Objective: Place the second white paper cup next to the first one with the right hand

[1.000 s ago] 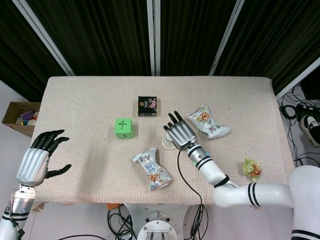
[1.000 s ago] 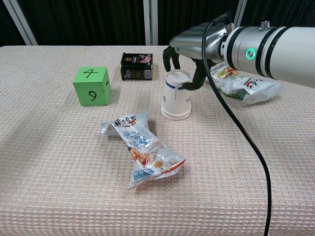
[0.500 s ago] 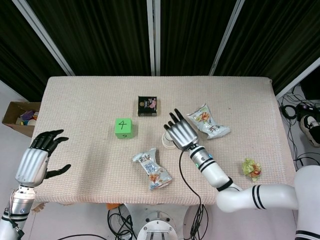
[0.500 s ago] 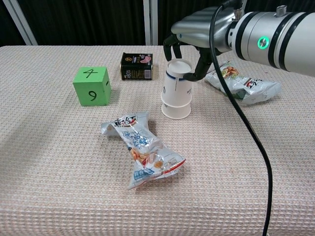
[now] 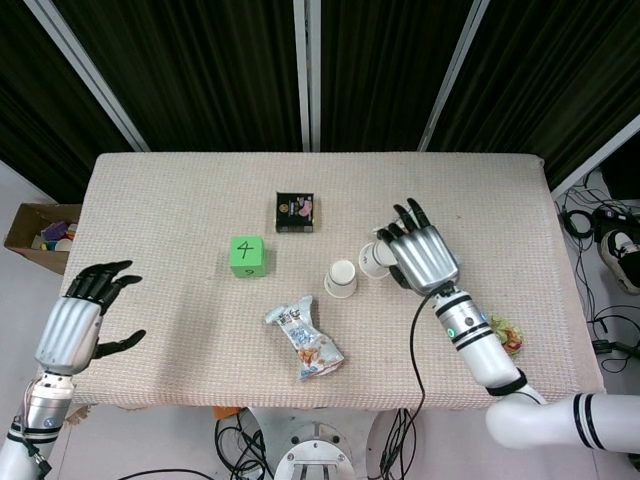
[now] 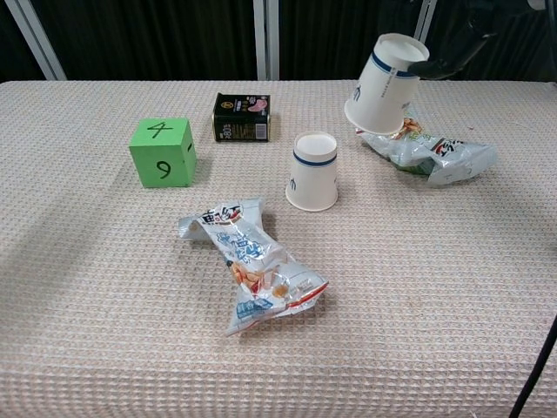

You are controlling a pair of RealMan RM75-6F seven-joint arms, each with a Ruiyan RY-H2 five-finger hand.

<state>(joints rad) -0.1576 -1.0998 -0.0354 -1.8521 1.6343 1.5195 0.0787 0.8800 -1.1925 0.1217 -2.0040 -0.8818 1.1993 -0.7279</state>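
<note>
Now holding the second white paper cup [image 6: 387, 84] up in the air with the right hand [image 5: 422, 255], pulled off and tilted beside the first cup [image 6: 312, 171] (upside down on the table [image 5: 170, 190]), needing only setting down, left hand [image 5: 78, 317] waiting open.
</note>
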